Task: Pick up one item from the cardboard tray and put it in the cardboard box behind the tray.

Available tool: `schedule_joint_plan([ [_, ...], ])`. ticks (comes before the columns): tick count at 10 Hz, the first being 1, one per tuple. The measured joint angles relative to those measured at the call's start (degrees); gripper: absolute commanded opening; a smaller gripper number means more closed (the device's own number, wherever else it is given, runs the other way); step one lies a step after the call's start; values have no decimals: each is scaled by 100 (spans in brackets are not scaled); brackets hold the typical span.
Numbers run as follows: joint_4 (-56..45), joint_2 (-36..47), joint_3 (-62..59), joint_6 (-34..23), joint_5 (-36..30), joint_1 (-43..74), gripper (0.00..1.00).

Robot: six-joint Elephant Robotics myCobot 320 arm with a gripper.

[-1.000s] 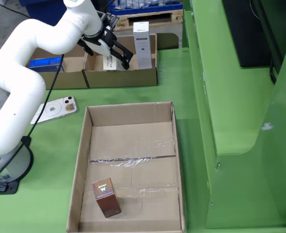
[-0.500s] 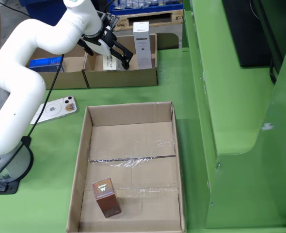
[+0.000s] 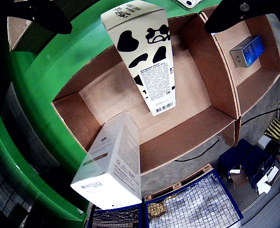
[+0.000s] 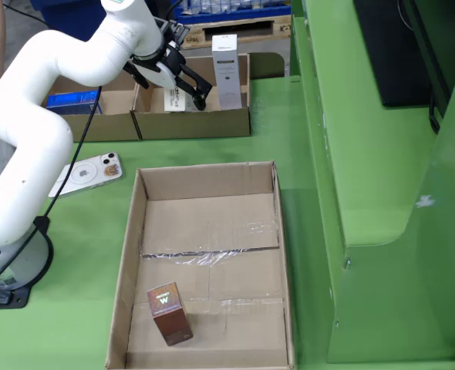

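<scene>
In the view that rides on the gripper, a cow-patterned carton [image 3: 147,61] stands on the floor of the back cardboard box [image 3: 107,95], its top close under the camera. My gripper [image 3: 139,28] is open, with black fingers [image 3: 40,16] spread wide on both sides and not touching the carton. The side view shows the gripper [image 4: 173,91] hanging over that box [image 4: 193,123] with the carton [image 4: 173,99] between its fingers. A tall white carton [image 3: 114,166] [image 4: 226,69] stands in the same box. In the big cardboard tray [image 4: 212,185] at the front stands a small brown box [image 4: 169,312].
A second cardboard box [image 4: 96,127] [image 3: 254,80] adjoins the back box and holds a blue packet [image 3: 247,50] [image 4: 73,99]. A phone [image 4: 89,173] lies on the green table left of the tray. A green wall [image 4: 382,154] rises at the right.
</scene>
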State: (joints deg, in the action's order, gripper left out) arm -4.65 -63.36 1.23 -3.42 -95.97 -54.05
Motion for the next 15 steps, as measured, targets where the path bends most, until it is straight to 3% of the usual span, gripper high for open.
schedule_joint_plan([
  [8,-18,0,0,-18,-35,27,100],
  [15,-1714,1511,8,307,439,-96,100],
])
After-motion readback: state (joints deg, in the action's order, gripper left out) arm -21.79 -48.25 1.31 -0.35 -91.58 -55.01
